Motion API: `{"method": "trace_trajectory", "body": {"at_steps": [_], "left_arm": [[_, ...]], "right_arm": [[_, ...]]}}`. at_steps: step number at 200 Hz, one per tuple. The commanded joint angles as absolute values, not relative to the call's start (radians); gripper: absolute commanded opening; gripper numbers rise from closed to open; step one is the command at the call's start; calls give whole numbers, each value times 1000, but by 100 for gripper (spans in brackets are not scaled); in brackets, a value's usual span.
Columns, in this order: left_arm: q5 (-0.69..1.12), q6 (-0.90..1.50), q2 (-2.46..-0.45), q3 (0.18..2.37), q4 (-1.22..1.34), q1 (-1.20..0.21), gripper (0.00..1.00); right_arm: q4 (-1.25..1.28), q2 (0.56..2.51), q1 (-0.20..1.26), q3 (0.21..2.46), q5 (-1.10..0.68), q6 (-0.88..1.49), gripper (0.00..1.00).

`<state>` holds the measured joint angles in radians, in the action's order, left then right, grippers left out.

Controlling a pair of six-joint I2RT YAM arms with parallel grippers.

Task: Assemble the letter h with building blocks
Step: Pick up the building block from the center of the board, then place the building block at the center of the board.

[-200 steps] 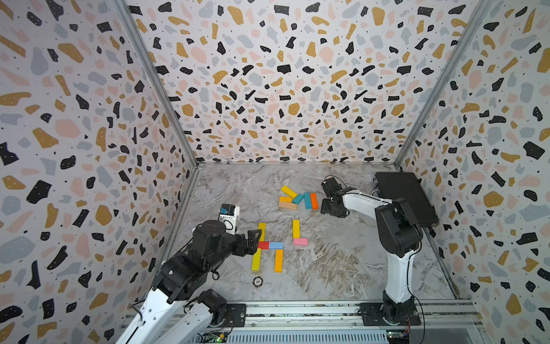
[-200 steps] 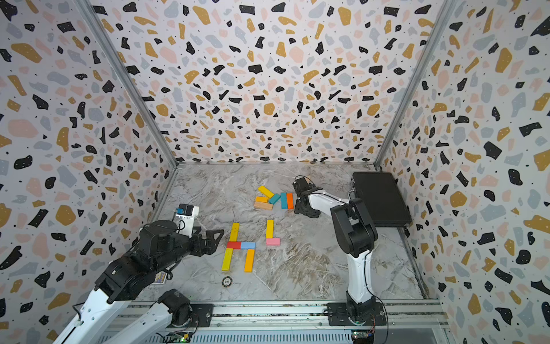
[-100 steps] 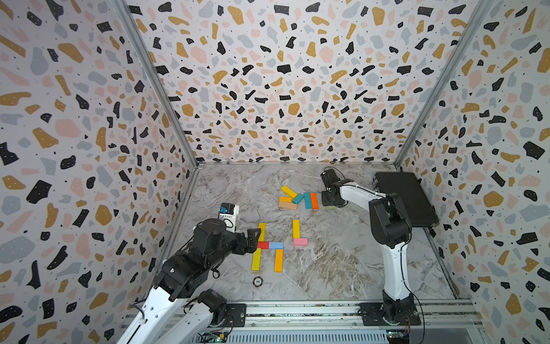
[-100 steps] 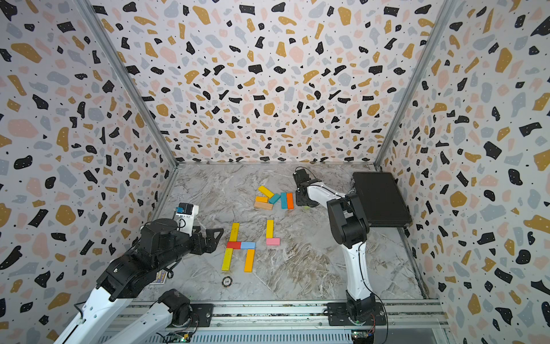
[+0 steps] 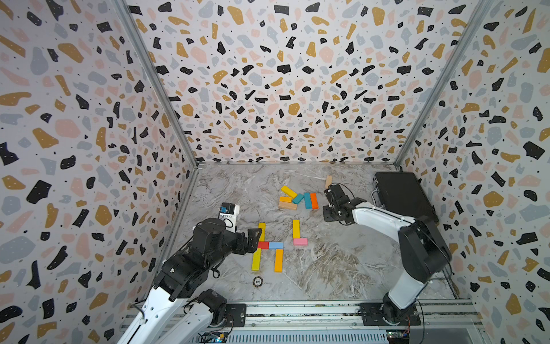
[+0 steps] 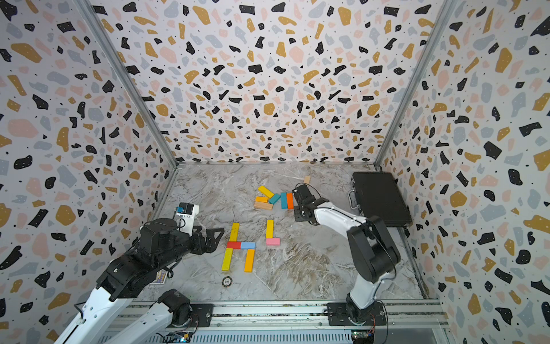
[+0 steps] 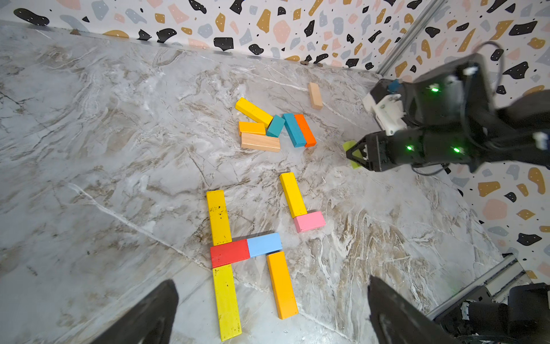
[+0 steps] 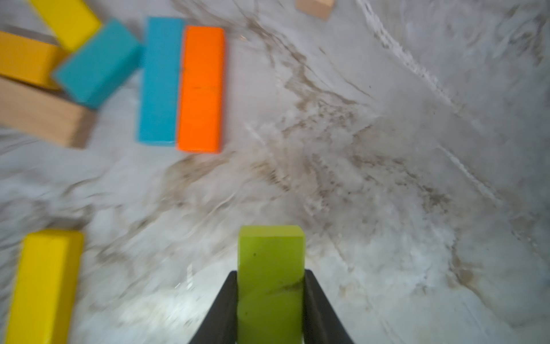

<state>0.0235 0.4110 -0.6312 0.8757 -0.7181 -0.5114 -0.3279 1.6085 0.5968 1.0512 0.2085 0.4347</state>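
So the right gripper (image 8: 270,275) is pinched shut on the green block (image 8: 270,247), gripped lengthwise; pink block (image 5: 300,241) sits nearer the robot, slightly left.

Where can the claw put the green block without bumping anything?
Biggest bare patch: between the pink block, the right arm and the front rail. Another: between the loose pile, the back wall and the left wall. Crowded: around that pile and the h shape.

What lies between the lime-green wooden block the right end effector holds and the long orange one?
Only bare marble tabletop between lime-green block and orange block, per right wrist view.
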Motion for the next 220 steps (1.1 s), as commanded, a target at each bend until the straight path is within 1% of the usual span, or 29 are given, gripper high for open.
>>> {"method": "trace_trajectory", "body": {"at_steps": [1,31,58,82,102,114,125,133,141,152,185,204,220], "left_arm": [[40,405,-624,866,-680,-506,99],[55,407,-622,864,-674,-506,99],[55,407,-619,864,-674,-506,99],[54,405,-619,864,-674,-506,99],[51,406,-618,866,-675,-506,99],[51,406,-620,865,-675,-505,99],[51,405,-620,865,-675,-506,99],[51,406,-620,866,-675,-506,99],[51,405,-621,865,-675,-506,99],[51,405,-620,865,-675,-506,99],[49,406,-617,865,-675,-505,99],[49,406,-616,865,-675,-505,99],[49,405,-614,865,-673,-505,99]], "right_arm": [[-300,1473,676,900,218,540,23],[-262,1394,795,745,179,603,24],[-255,1377,873,686,182,644,24],[-267,1383,922,660,229,659,25],[-278,1403,948,655,239,668,28],[-286,1410,964,653,252,680,35],[-305,1411,972,656,269,694,49],[-321,1408,979,658,282,706,58],[-339,1401,984,661,290,714,64],[-374,1395,996,669,306,725,69],[-473,1400,1025,696,325,752,71],[-530,1421,1024,692,366,789,69],[-586,1434,1024,686,449,852,64]]}}
